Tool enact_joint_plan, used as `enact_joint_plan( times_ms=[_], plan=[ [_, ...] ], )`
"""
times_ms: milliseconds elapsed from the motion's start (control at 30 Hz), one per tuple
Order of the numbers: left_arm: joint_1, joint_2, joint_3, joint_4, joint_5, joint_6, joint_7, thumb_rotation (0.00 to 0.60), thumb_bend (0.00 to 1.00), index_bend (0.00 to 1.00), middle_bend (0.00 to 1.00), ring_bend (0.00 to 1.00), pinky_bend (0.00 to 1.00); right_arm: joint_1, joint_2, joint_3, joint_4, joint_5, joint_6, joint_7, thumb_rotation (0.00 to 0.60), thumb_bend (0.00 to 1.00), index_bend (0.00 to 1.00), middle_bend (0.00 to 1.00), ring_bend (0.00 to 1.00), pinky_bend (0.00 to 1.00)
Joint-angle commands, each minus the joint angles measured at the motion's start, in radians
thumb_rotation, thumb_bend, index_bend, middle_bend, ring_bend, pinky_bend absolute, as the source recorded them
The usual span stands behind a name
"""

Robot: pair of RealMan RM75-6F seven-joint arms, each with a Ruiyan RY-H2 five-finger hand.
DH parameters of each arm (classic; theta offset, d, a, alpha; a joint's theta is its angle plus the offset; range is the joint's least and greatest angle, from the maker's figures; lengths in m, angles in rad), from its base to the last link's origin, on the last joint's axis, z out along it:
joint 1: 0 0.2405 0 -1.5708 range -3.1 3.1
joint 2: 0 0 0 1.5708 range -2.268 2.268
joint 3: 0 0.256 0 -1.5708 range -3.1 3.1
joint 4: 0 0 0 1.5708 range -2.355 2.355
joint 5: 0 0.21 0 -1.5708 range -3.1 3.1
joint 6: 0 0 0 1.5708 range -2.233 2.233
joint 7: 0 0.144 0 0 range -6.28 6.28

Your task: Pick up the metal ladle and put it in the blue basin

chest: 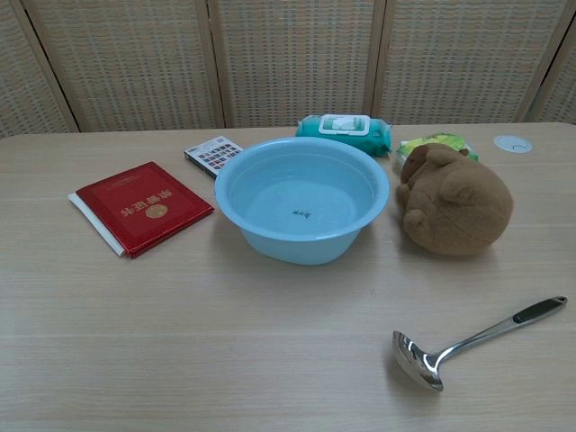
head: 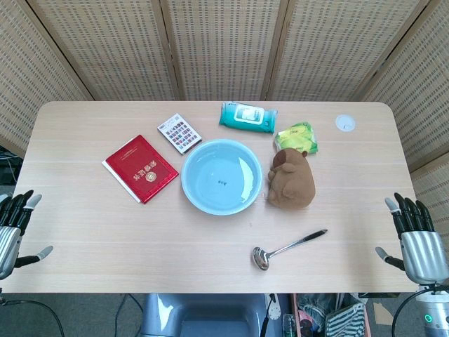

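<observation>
The metal ladle (head: 287, 248) (chest: 474, 341) lies flat on the table near the front edge, bowl toward the left, dark-tipped handle pointing right and away. The blue basin (head: 222, 176) (chest: 303, 210) stands empty at the table's middle, behind and left of the ladle. My left hand (head: 15, 232) hangs at the table's left edge, fingers spread, holding nothing. My right hand (head: 414, 239) sits at the right edge, fingers apart and empty, well right of the ladle's handle. Neither hand appears in the chest view.
A brown plush toy (head: 291, 181) (chest: 454, 207) sits right of the basin, just behind the ladle. A red booklet (head: 140, 168) (chest: 139, 207) lies left of the basin. A card pack (head: 179, 133), teal wipes (head: 248, 117), green packet (head: 297, 137) and white disc (head: 344, 123) lie farther back.
</observation>
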Motion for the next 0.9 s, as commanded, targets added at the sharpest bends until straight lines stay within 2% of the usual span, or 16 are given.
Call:
enact_joint_plan(
  times_ms=[33, 200, 267, 300, 333, 367, 400, 433, 467, 533, 633, 767, 900],
  plan=[
    [0.0, 0.001, 0.0, -0.001, -0.001, -0.001, 0.002, 0.6, 0.0, 0.0, 0.0, 0.0, 0.0, -0.001, 0.002, -0.003, -0.006, -0.001, -0.002, -0.007, 0.6, 0.0, 0.0, 0.0, 0.0, 0.0],
    [0.0, -0.001, -0.004, -0.001, 0.001, 0.004, 0.001, 0.6, 0.0, 0.0, 0.0, 0.0, 0.0, 0.003, -0.003, -0.003, -0.002, -0.011, -0.001, -0.007, 0.6, 0.0, 0.0, 0.0, 0.0, 0.0],
    [-0.002, -0.003, -0.006, 0.003, 0.004, 0.006, -0.002, 0.6, 0.0, 0.0, 0.0, 0.0, 0.0, 0.009, -0.011, -0.003, 0.005, -0.023, 0.0, -0.003, 0.6, 0.0, 0.0, 0.08, 0.08, 0.07],
    [-0.004, -0.005, -0.008, 0.007, 0.004, 0.006, -0.006, 0.6, 0.0, 0.0, 0.0, 0.0, 0.0, 0.018, -0.019, -0.007, 0.015, -0.039, -0.006, -0.003, 0.6, 0.0, 0.0, 0.18, 0.19, 0.19],
    [-0.005, -0.007, -0.01, 0.009, 0.003, 0.007, -0.008, 0.6, 0.0, 0.0, 0.0, 0.0, 0.0, 0.028, -0.025, -0.013, 0.023, -0.056, -0.015, -0.004, 0.6, 0.0, 0.0, 0.3, 0.32, 0.36],
    [-0.005, -0.009, -0.012, 0.013, 0.002, 0.009, -0.01, 0.6, 0.0, 0.0, 0.0, 0.0, 0.0, 0.041, -0.03, -0.021, 0.032, -0.075, -0.031, -0.004, 0.6, 0.0, 0.0, 0.37, 0.38, 0.45],
    [-0.005, -0.01, -0.013, 0.014, 0.002, 0.01, -0.01, 0.6, 0.0, 0.0, 0.0, 0.0, 0.0, 0.051, -0.033, -0.026, 0.038, -0.088, -0.044, -0.003, 0.6, 0.0, 0.0, 0.48, 0.48, 0.6],
    [-0.006, -0.012, -0.015, 0.018, 0.001, 0.011, -0.012, 0.6, 0.0, 0.0, 0.0, 0.0, 0.0, 0.075, -0.04, -0.039, 0.054, -0.123, -0.072, 0.001, 0.6, 0.0, 0.0, 0.57, 0.56, 0.71],
    [-0.007, -0.014, -0.018, 0.02, -0.002, 0.01, -0.012, 0.6, 0.0, 0.0, 0.0, 0.0, 0.0, 0.103, -0.05, -0.053, 0.073, -0.163, -0.101, -0.006, 0.6, 0.0, 0.0, 0.61, 0.6, 0.76],
    [-0.012, -0.022, -0.025, 0.027, -0.016, 0.0, -0.003, 0.6, 0.0, 0.0, 0.0, 0.0, 0.0, 0.179, -0.068, -0.086, 0.089, -0.214, -0.213, 0.061, 0.6, 0.0, 0.06, 0.71, 0.69, 0.86],
    [-0.016, -0.031, -0.029, 0.031, -0.035, -0.015, 0.011, 0.6, 0.0, 0.0, 0.0, 0.0, 0.0, 0.246, -0.093, -0.097, 0.123, -0.235, -0.304, 0.099, 0.6, 0.0, 0.18, 0.78, 0.75, 0.93],
    [-0.022, -0.04, -0.035, 0.033, -0.059, -0.034, 0.037, 0.6, 0.0, 0.0, 0.0, 0.0, 0.0, 0.292, -0.146, -0.09, 0.166, -0.207, -0.405, -0.001, 0.6, 0.0, 0.29, 0.82, 0.79, 0.96],
    [-0.026, -0.046, -0.041, 0.036, -0.075, -0.044, 0.05, 0.6, 0.0, 0.0, 0.0, 0.0, 0.0, 0.318, -0.184, -0.085, 0.185, -0.172, -0.462, -0.034, 0.6, 0.1, 0.36, 0.84, 0.8, 0.97]
  ],
)
